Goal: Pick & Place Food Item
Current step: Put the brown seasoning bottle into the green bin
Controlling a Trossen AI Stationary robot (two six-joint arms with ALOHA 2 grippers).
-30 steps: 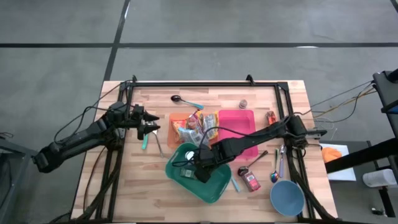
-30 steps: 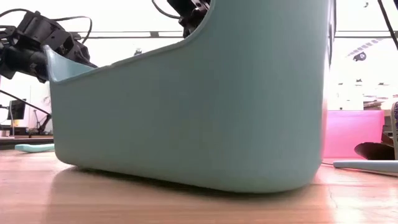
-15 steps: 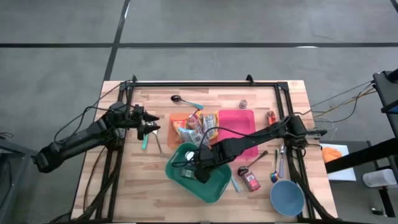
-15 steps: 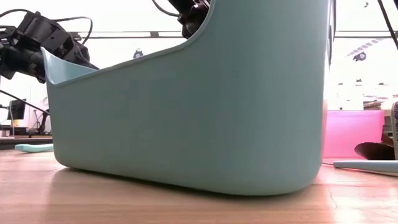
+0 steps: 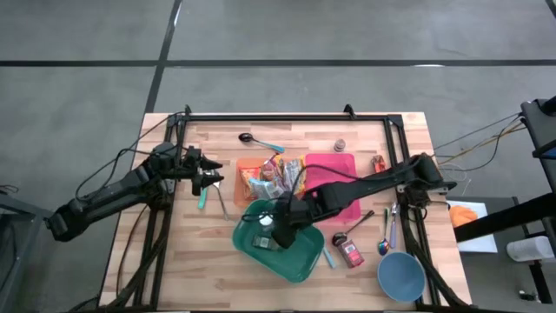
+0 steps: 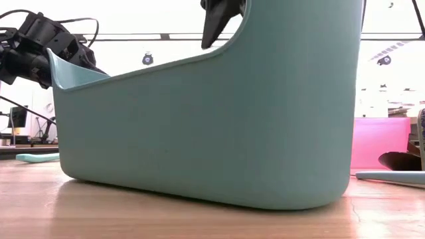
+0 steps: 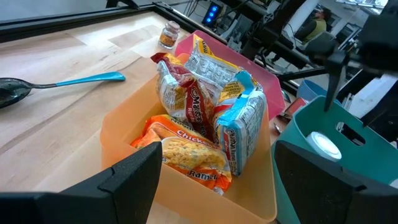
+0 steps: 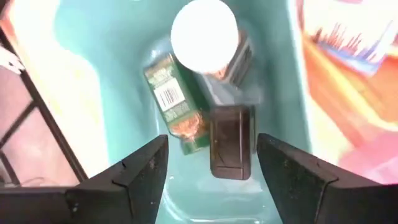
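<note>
I had the right gripper (image 5: 280, 228) over the teal bin (image 5: 306, 261), and compared with a second earlier its fingers had spread and it had lifted slightly toward the orange tray (image 5: 246, 165). Nothing sat between the fingers. Directly below them, on the bin floor, lay the food items: a green packet (image 8: 174, 99), a dark bar (image 8: 231, 144) and a white-lidded cup (image 8: 204, 32) touching one another. I judged the drop was done, so this placement looked complete and the arm was free to fetch another item.

The right wrist view alone showed the bin's contents clearly and the empty gap between the fingers. The high view gave only the white lid and the green packet there, but it placed the whole arm across the pink tray (image 5: 344, 163). The low view was nearly filled by the bin's outer wall (image 6: 219, 133), with the dark fingers just above its rim.

The left gripper (image 5: 211, 174) waited well off to the far side of the orange tray, fingers spread and empty. Its wrist view showed the noodle packets (image 7: 205, 99) left in the tray.
</note>
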